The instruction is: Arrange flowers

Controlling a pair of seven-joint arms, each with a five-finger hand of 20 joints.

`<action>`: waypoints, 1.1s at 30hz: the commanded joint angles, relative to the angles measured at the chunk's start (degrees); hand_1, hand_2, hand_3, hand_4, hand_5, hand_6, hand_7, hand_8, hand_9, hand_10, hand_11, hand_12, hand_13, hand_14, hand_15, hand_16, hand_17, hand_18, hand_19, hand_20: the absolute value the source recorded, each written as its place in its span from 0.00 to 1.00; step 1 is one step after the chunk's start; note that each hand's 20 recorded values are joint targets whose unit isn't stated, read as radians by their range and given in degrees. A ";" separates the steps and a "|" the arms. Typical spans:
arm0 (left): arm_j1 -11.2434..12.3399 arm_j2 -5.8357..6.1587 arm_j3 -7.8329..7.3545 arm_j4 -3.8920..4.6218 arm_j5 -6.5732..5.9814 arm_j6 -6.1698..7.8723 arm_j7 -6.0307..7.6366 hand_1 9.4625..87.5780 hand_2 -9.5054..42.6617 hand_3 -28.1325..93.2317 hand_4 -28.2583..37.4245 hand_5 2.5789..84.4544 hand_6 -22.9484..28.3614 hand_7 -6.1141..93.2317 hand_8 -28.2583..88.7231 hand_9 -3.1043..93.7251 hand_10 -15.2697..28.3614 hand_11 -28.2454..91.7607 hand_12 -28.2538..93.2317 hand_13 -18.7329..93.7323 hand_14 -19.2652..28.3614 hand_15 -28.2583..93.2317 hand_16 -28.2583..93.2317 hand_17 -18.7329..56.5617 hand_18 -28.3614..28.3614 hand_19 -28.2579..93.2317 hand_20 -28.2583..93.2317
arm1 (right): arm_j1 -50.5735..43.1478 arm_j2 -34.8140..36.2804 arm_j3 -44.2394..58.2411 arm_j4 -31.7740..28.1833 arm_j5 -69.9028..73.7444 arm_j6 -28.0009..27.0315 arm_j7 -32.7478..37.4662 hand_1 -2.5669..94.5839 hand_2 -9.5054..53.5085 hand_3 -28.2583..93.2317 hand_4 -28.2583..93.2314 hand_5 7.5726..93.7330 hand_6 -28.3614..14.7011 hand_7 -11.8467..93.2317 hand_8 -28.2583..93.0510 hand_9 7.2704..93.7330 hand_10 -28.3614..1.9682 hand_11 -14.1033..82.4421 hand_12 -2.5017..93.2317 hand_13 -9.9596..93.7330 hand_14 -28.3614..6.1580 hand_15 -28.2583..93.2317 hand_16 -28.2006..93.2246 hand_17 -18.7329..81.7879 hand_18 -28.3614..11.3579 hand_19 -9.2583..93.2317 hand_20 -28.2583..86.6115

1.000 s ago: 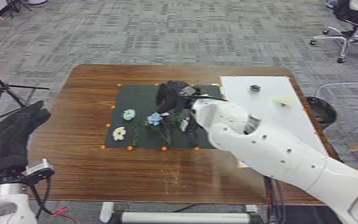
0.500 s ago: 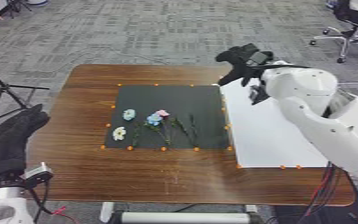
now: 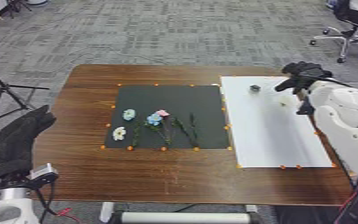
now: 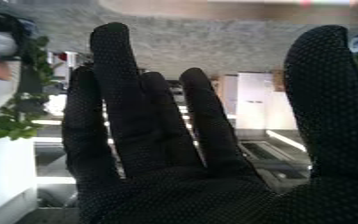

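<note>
In the head view, illumination is bright and diffuse across the brown table (image 3: 78, 165); the white sheet (image 3: 278, 140) returns strong light, the dark mat (image 3: 162, 100) little. In the right wrist view, bright light strips (image 4: 286, 140) and a glaring white surface (image 4: 2, 165) contrast with a dim foreground.

right hand (image 3: 307, 71): black-gloved | fingers (image 4: 122, 100) straight, thumb (image 4: 322, 95) spread apart | beyond: green leaves (image 4: 14, 122), grey carpet (image 4: 211, 47)

White, round arms (image 3: 346, 125) are being marked with dark dots — black gloves (image 3: 18, 142), bumpy on the right hand (image 3: 303, 70), are being worn, and black wires (image 3: 51, 192) are being shown.
</note>
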 commanded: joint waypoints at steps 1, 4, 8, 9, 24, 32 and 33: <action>0.88 -0.92 0.27 -0.69 0.10 -0.49 0.34 0.18 0.25 0.83 0.00 0.56 0.50 0.20 0.18 0.52 0.66 0.40 0.33 0.51 0.78 0.42 0.26 0.28 0.77 0.41 0.41 | -3.82 -1.13 1.90 2.04 -2.87 0.15 1.72 0.32 0.00 0.80 0.09 0.39 0.58 0.20 0.19 0.40 0.49 0.20 0.22 0.66 0.38 0.51 0.46 0.39 0.13 0.65 0.68; 1.11 -1.03 0.15 -0.94 0.05 -0.50 0.44 0.18 0.25 0.83 0.00 0.56 0.50 0.20 0.18 0.52 0.66 0.40 0.34 0.51 0.78 0.42 0.26 0.28 0.77 0.41 0.41 | -4.65 -0.95 1.26 2.51 -4.11 1.75 1.99 0.36 0.00 0.81 0.08 0.41 0.59 0.22 0.18 0.42 0.50 0.20 0.22 0.69 0.42 0.52 0.46 0.40 0.14 0.66 0.67; 0.93 -0.98 0.38 -0.92 -0.15 -0.19 0.36 0.18 0.25 0.83 0.00 0.56 0.50 0.20 0.18 0.52 0.66 0.40 0.33 0.51 0.78 0.42 0.26 0.28 0.77 0.41 0.41 | -5.89 -0.92 0.68 2.76 -3.63 5.55 2.88 0.41 0.00 0.82 0.06 0.46 0.62 0.25 0.17 0.48 0.53 0.23 0.21 0.74 0.49 0.55 0.47 0.42 0.16 0.66 0.67; 0.86 -0.92 0.40 -0.89 -0.03 -0.21 0.36 0.18 0.25 0.83 0.00 0.56 0.50 0.20 0.18 0.52 0.66 0.40 0.34 0.51 0.78 0.42 0.26 0.28 0.77 0.41 0.41 | -5.86 -0.77 0.10 2.83 -3.29 6.53 3.16 0.42 0.00 0.82 0.06 0.48 0.63 0.26 0.17 0.50 0.53 0.24 0.21 0.75 0.49 0.55 0.47 0.42 0.17 0.67 0.67; 0.37 -0.94 0.52 -0.71 -0.15 -0.11 0.53 0.18 0.25 0.83 0.00 0.56 0.50 0.20 0.18 0.52 0.66 0.40 0.34 0.51 0.78 0.42 0.26 0.28 0.78 0.41 0.41 | -5.32 -0.26 -5.59 4.64 -4.11 16.65 2.20 0.55 0.00 0.75 0.05 0.69 0.71 0.32 0.26 0.75 0.58 0.32 0.22 0.82 0.57 0.71 0.48 0.47 0.19 0.69 0.69; 0.56 -0.55 0.09 -0.97 -0.32 0.09 0.49 0.18 0.26 0.83 0.00 0.56 0.50 0.20 0.18 0.52 0.66 0.40 0.34 0.51 0.78 0.42 0.26 0.28 0.78 0.41 0.41 | 0.11 4.46 -9.73 1.48 -0.13 26.60 1.85 0.62 0.00 0.71 0.07 0.82 0.73 0.32 0.28 0.90 0.61 0.24 0.34 0.87 0.62 0.72 0.49 0.51 0.20 0.71 0.71; 0.64 -0.54 -0.04 -1.06 -0.20 0.00 0.37 0.18 0.25 0.83 0.00 0.56 0.50 0.20 0.18 0.52 0.66 0.40 0.34 0.51 0.78 0.42 0.26 0.28 0.77 0.41 0.41 | 0.98 5.13 -10.22 0.40 0.64 27.31 1.69 0.62 0.00 0.71 0.07 0.82 0.73 0.32 0.28 0.90 0.61 0.24 0.34 0.87 0.62 0.72 0.49 0.51 0.20 0.71 0.71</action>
